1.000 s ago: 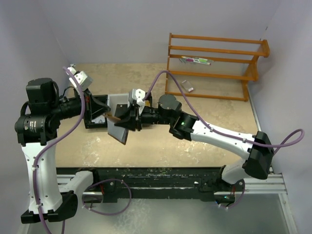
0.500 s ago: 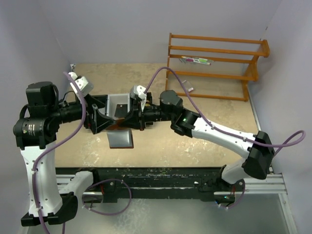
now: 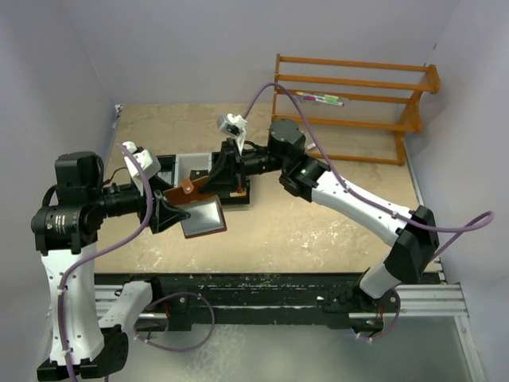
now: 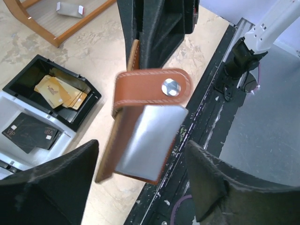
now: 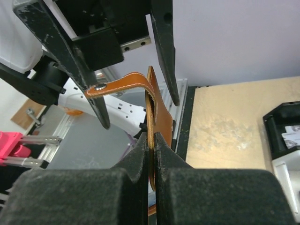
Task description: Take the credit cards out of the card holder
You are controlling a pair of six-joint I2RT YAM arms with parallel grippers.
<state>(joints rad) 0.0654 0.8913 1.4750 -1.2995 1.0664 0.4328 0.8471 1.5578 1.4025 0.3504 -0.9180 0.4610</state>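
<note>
The card holder [image 3: 203, 217] is a brown leather case with a grey-blue inner face and a snap tab [image 4: 171, 87]. It hangs above the table from my right gripper [image 5: 152, 140], which is shut on its upper edge. In the top view the right gripper [image 3: 215, 185] reaches in from the right, over the tray. My left gripper [image 4: 140, 187] is open, with the holder [image 4: 145, 136] between its spread fingers and touching neither. The left gripper [image 3: 173, 213] reaches the holder from the left. The credit cards are in the tray.
A black-and-white tray [image 3: 191, 165] lies behind the holder. Its black compartment holds orange-yellow flat pieces [image 4: 61, 91] and its white compartment holds a black card [image 4: 30, 133]. An orange wooden rack [image 3: 350, 103] with pens [image 3: 320, 99] stands at the back right.
My left gripper let go of the holder, opened and moved a little toward the front. My right gripper shut on the holder's edge and lifted it toward the back.
</note>
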